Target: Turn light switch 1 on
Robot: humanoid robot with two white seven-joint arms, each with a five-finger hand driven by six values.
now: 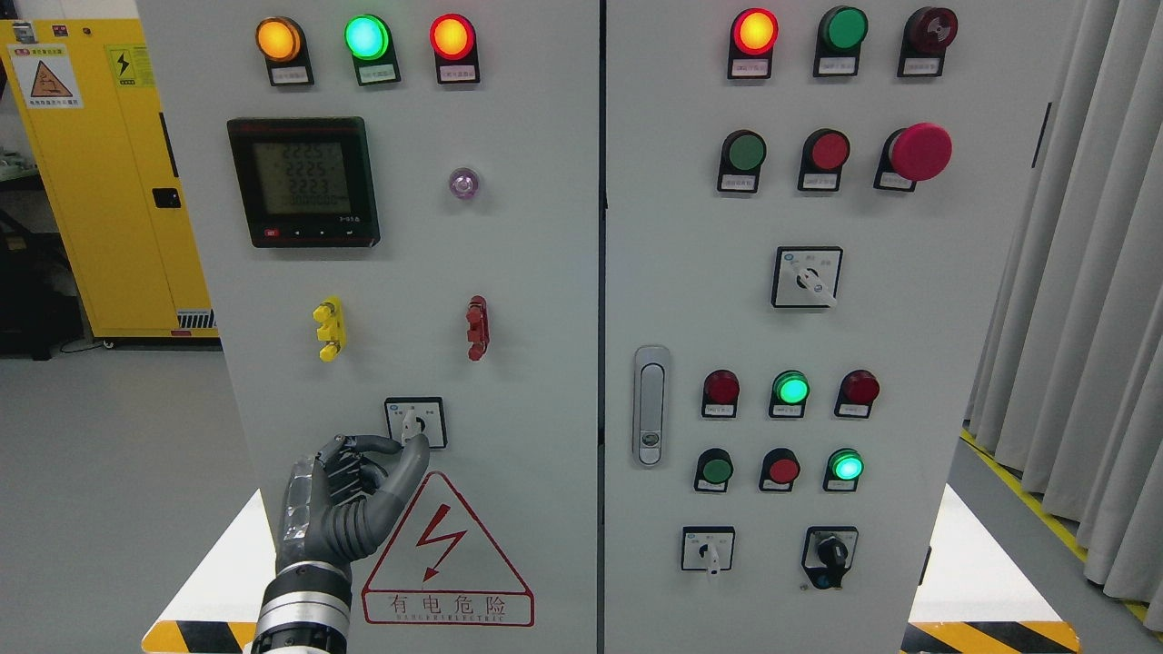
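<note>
Reaching up from the lower left, the left robot hand [363,490] had its thumb and forefinger pinched at the knob of the rotary light switch [415,422], low on the cabinet's left door [527,272], above a red hazard triangle [445,554]. Whether the knob had turned could not be told; the twist appeared unfinished. No right hand showed.

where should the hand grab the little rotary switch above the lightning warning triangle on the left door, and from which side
Probably pinch the narrow white knob handle at the centre of the rotary switch, not its flat square plate. It stands roughly upright and juts out from the door, so fingers go on its left and right flanks, approaching head-on from below left, where the left hand already has fingertips at it.
</note>
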